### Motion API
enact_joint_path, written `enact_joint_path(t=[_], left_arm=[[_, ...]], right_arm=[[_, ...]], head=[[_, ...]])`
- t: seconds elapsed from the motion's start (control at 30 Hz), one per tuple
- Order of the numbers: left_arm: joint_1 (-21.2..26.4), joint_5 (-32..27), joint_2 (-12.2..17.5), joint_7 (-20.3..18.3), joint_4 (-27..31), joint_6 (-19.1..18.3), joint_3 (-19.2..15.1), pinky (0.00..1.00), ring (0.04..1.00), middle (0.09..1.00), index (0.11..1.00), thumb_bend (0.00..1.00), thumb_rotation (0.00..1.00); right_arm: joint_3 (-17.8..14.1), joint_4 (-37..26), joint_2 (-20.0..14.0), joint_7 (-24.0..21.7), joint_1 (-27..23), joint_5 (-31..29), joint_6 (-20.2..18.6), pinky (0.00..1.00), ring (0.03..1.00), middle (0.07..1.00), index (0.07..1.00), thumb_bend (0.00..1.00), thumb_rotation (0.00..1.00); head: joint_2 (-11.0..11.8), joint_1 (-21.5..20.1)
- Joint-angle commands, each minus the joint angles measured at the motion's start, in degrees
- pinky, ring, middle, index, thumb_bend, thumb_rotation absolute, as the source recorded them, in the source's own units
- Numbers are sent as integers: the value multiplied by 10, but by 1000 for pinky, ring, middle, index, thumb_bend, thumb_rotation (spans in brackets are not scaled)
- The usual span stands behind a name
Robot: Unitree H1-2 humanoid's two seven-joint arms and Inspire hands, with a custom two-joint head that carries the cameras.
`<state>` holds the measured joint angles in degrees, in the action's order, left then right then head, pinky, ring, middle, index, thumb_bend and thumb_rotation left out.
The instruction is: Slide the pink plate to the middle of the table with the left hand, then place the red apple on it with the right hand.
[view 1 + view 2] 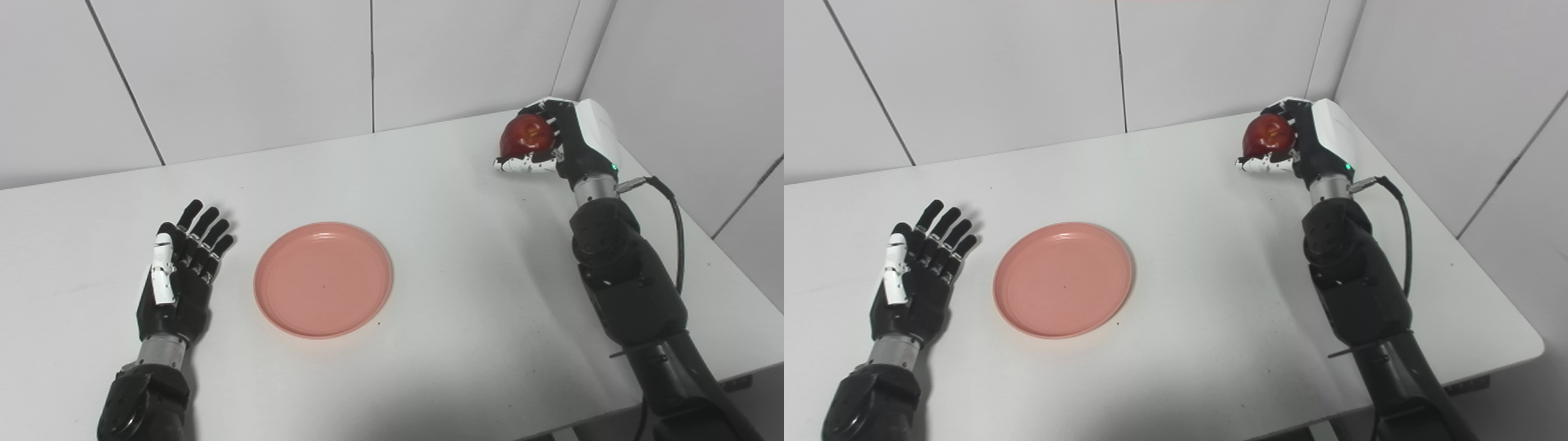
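My left robot hand [177, 275] is turned on its side at the counter [441, 245], thumb up, fingers extended and holding nothing, just beside the pink plate [323, 279] but apart from it. The plate lies near the middle, so I judge the sliding step done and the hand parked clear to leave room. My right robot hand [554, 144] is curled around the red apple [527, 136] at the far right corner, fingers wrapped around its sides. It is well apart from the plate, so the carry across comes next.
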<state>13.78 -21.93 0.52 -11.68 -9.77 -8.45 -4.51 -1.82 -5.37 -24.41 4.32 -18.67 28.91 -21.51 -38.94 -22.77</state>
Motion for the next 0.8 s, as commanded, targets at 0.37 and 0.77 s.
enact_joint_path(t=[0.37, 0.77], left_arm=[[-17, 36, -31, 38, 9, -23, 14, 884, 877, 880, 866, 364, 1000], [-14, 53, -58, 67, 19, -28, 21, 878, 879, 881, 864, 360, 1000]], right_arm=[[62, -100, 38, -60, -56, 46, -19, 377, 454, 493, 486, 512, 125], [121, -102, 104, -94, -87, 46, 0, 355, 431, 488, 486, 514, 127]], head=[[-6, 75], [-18, 156]])
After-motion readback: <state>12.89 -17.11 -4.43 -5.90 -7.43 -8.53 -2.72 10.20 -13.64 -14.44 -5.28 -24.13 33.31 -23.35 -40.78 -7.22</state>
